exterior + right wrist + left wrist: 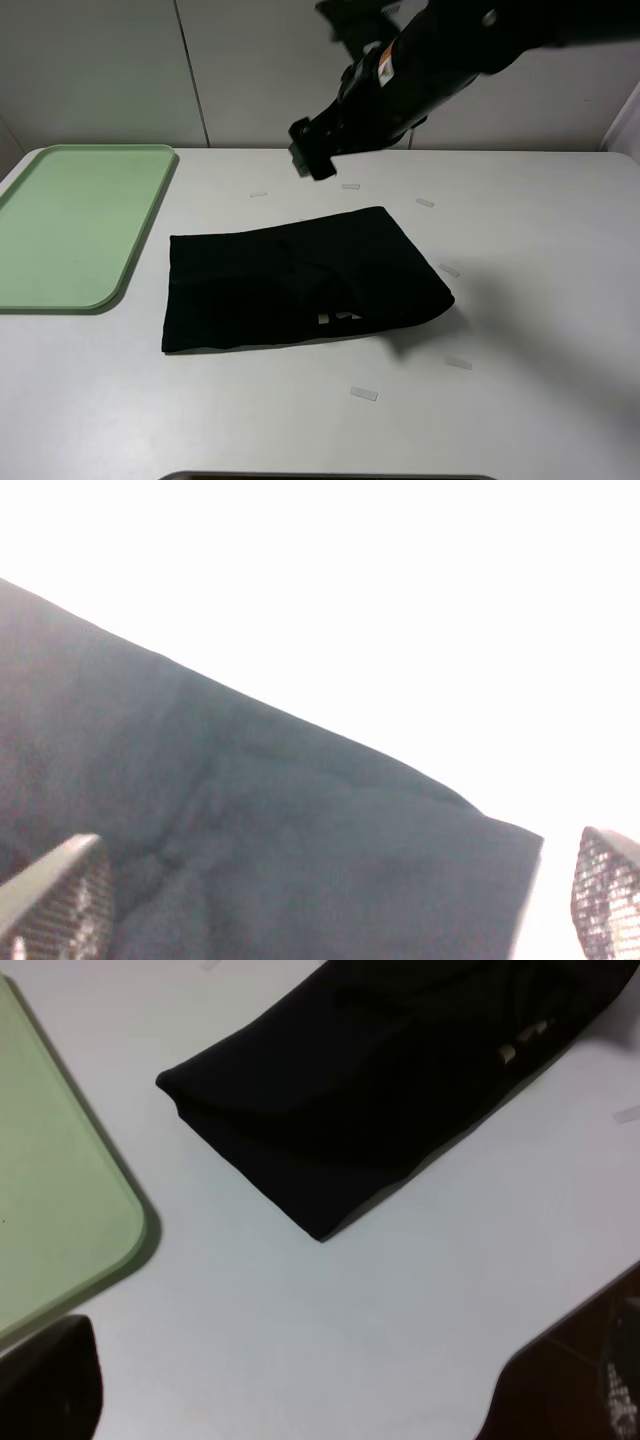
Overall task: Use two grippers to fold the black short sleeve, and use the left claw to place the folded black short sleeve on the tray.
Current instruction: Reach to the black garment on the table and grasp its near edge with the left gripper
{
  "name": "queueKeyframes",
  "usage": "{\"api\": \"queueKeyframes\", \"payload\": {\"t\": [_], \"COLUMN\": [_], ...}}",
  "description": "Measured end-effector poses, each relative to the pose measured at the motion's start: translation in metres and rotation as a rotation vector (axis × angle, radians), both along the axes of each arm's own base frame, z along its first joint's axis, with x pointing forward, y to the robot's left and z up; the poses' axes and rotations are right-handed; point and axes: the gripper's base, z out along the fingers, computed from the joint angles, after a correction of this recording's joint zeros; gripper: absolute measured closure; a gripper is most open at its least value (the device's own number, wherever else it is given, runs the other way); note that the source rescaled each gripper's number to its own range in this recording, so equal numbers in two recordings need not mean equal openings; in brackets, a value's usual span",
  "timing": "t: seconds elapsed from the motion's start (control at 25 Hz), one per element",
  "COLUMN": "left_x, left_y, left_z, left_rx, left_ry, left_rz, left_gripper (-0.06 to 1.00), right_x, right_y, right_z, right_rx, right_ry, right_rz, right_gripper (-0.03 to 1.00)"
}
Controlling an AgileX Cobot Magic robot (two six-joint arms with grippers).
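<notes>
The black short sleeve (300, 280) lies folded into a flat rectangle in the middle of the white table, a small white print near its front edge. It also shows in the left wrist view (390, 1070) and the right wrist view (250, 830). The green tray (75, 220) lies empty at the left; its corner shows in the left wrist view (60, 1200). My right gripper (312, 152) hangs raised above the shirt's far edge, open and empty, fingertips (65, 895) wide apart. My left gripper (320, 1400) is open and empty above bare table near the shirt's corner; it is out of the exterior view.
Several small clear tape marks lie on the table around the shirt, such as one (364, 394) in front and one (425, 202) behind. The right arm (450, 60) reaches in from the upper right. A wall stands behind the table.
</notes>
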Motion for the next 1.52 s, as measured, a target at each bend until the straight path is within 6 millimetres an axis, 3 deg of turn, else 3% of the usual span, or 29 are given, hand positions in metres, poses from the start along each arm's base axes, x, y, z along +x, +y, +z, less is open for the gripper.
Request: {"api": "queueKeyframes", "payload": {"t": [0.16,0.32,0.52,0.8,1.04,1.24,1.52], "left_x": [0.0,0.0,0.0,0.0,0.0,0.0,0.0], "left_y": [0.0,0.0,0.0,0.0,0.0,0.0,0.0], "left_z": [0.0,0.0,0.0,0.0,0.0,0.0,0.0], "left_rx": [0.0,0.0,0.0,0.0,0.0,0.0,0.0], "left_ry": [0.0,0.0,-0.001,-0.001,-0.001,-0.001,-0.001], "left_rz": [0.0,0.0,0.0,0.0,0.0,0.0,0.0], "left_gripper": [-0.06,-0.06,-0.06,-0.06,-0.06,-0.06,-0.06], "right_x": [-0.024,-0.063,-0.127,-0.216,-0.259,-0.282,-0.288], "right_y": [-0.032,-0.071,-0.125,-0.203,-0.241,-0.251,-0.237], "right_z": [0.053,0.1,0.133,0.143,0.143,0.138,0.088], "right_rx": [-0.052,-0.064,0.018,0.149,0.207,0.217,0.227], "right_ry": [-0.069,-0.13,-0.234,-0.397,-0.463,-0.484,-0.348], "right_rz": [-0.02,-0.055,-0.088,-0.167,-0.276,-0.364,-0.316], "right_gripper": [-0.03,-0.03,-0.03,-0.03,-0.03,-0.03,-0.03]}}
